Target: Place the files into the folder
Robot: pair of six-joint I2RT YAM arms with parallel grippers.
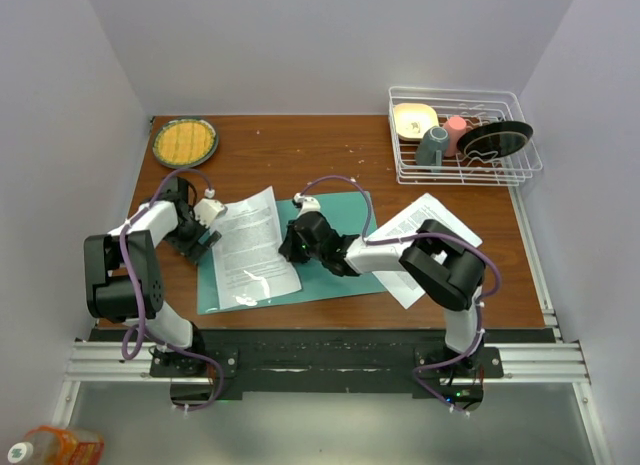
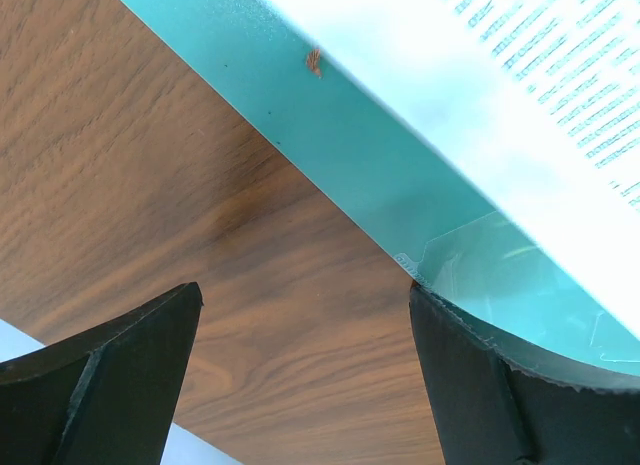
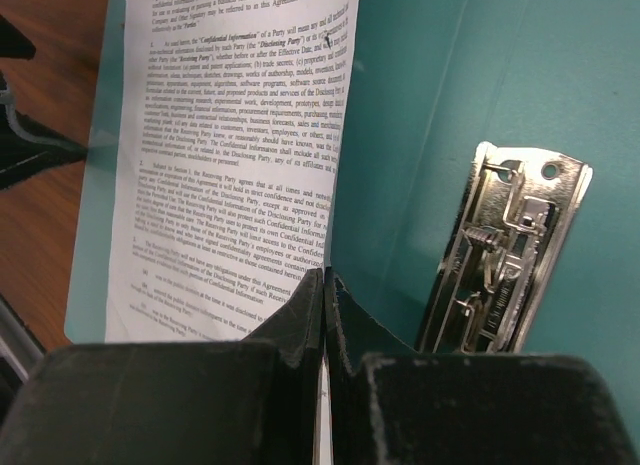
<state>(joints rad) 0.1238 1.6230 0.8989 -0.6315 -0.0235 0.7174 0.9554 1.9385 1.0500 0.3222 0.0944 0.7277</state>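
right pincer [image 3: 325, 285] clamped on the printed sheet [image 3: 240, 135] by its right edge | sheet sprawled over left half of open folder [image 1: 335, 282], worktop [image 1: 300, 145] front-middle | left pincer [image 2: 303, 293] spread wide, straddling folder's left edge | spare sheets [image 1: 440, 213] near right edge

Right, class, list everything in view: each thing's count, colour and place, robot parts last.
table: one, brown, under everything
folder: one, teal, open, mid-table
clip: one, silver, in folder
sheet: one, white, on folder
papers: few, white, right of folder
rack: one, white, far right
plates: two, cream and black, in rack
cups: two, grey and pink, in rack
dish: one, green and yellow, far left
bottle: one, orange, below table's near-left corner
left gripper: one, black, open at folder's left edge
right gripper: one, black, shut on sheet
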